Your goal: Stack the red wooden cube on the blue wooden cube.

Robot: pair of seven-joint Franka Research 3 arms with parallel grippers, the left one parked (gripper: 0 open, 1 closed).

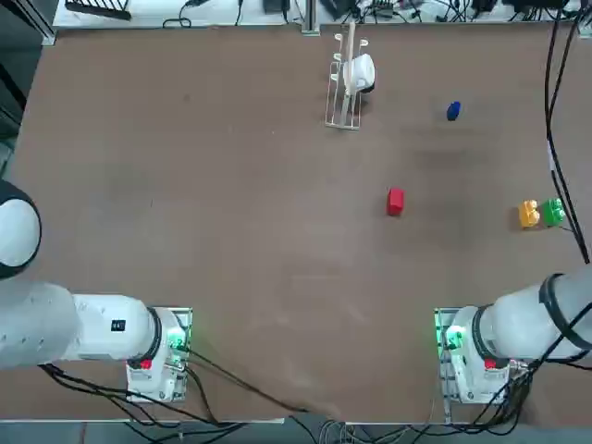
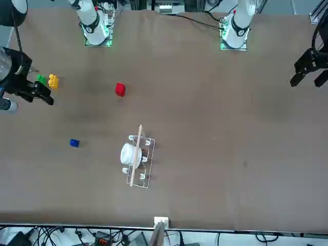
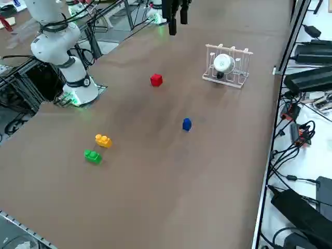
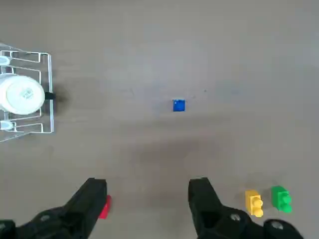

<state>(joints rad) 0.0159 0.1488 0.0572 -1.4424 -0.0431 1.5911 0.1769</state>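
The right gripper hangs high above the table, fingers spread wide and holding nothing. In the top view the red cube sits right of centre on the bare table, and the blue cube lies well apart from it, toward the upper right. Both cubes rest untouched.
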